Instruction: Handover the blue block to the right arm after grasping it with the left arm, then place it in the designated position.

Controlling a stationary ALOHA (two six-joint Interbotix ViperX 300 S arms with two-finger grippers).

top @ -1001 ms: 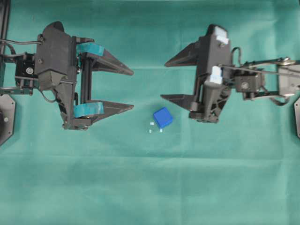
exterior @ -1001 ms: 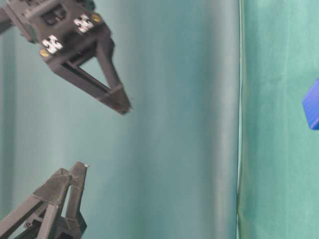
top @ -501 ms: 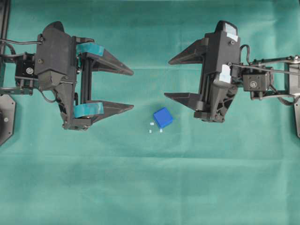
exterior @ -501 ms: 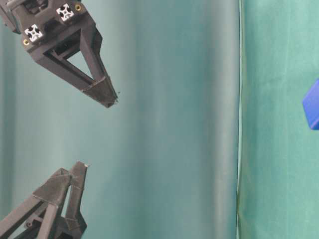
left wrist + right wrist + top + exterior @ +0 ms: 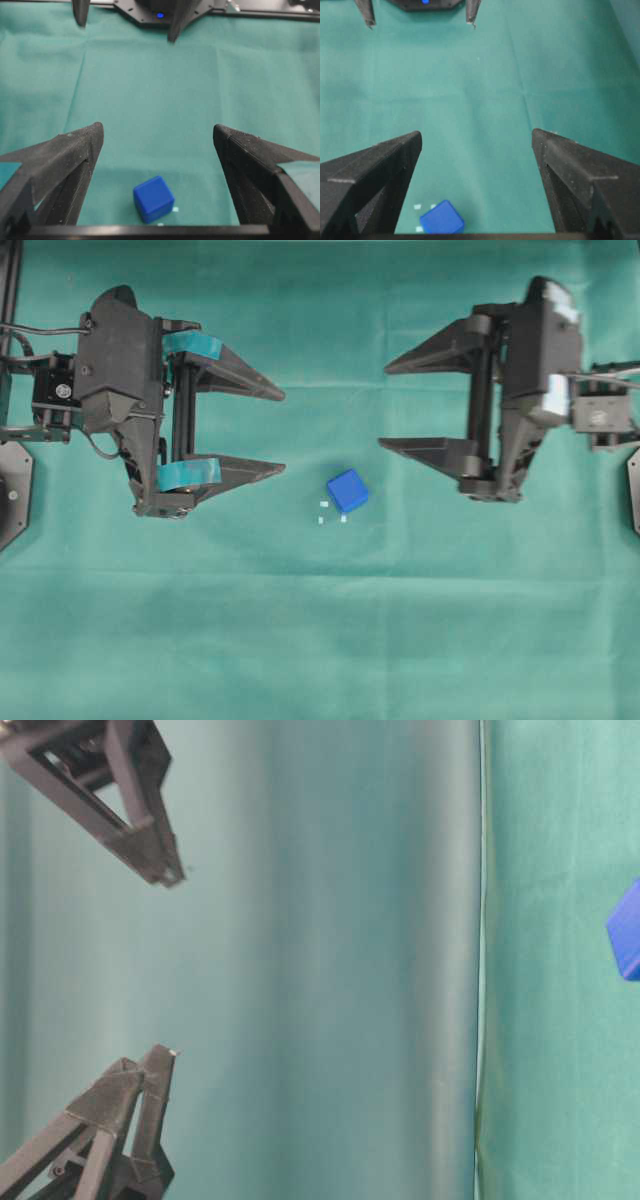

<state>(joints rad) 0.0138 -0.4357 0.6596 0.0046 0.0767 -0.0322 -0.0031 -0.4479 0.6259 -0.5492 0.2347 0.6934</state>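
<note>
Item 1, left of the overhead frame: left gripper (image 5: 280, 431), teal-banded fingers, jaws spread wide and empty, tips pointing toward frame centre, well apart from the cube. Item 2, just below centre: the blue block (image 5: 347, 490), small bright cube with softly rounded edges, resting on the green cloth (image 5: 320, 640) beside, and partly over, the white marks (image 5: 324, 505) of the designated position; turned slightly askew to the marks. Handling, by judgement: rigid, light, probably smooth moulded plastic, so somewhat slippery; not fragile. Best taken across two opposite flat faces, fingers squared to them rather than to the corners, gripping low enough to leave the upper part free for the second gripper at handover. Item 3, right of the frame: right gripper (image 5: 383, 406), plain black fingers, jaws likewise apart, nothing held, clear of the block.
</note>
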